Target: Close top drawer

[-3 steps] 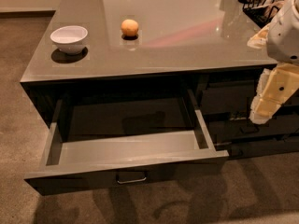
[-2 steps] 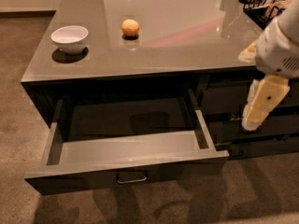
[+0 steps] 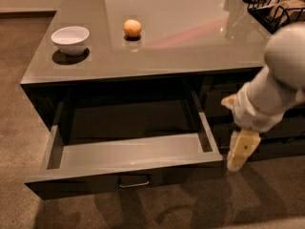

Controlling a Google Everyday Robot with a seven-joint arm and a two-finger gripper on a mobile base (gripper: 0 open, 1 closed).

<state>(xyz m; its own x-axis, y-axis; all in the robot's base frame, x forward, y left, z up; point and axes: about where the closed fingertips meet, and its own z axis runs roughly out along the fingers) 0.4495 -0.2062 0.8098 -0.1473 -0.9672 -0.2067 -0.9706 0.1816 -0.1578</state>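
Observation:
The top drawer [image 3: 128,152] stands pulled far out of the dark cabinet under the grey countertop. Its grey inner walls and floor show and hold nothing. Its dark front faces forward, with a small metal bar handle [image 3: 134,182] at the middle. My gripper [image 3: 240,151] hangs from the pale arm at the right, just beyond the drawer's right front corner, with its cream fingers pointing down toward the floor. It holds nothing that I can see.
A white bowl [image 3: 70,39] and an orange-brown round fruit [image 3: 132,28] sit on the countertop [image 3: 190,42]. A black wire basket [image 3: 276,6] stands at the back right. Other dark drawer fronts [image 3: 281,137] lie behind the arm. Brown carpet [image 3: 19,128] surrounds the cabinet.
The arm has swung left and down, bringing the gripper from beside the right-hand drawer fronts to just off the open drawer's right front corner. The drawer has not moved.

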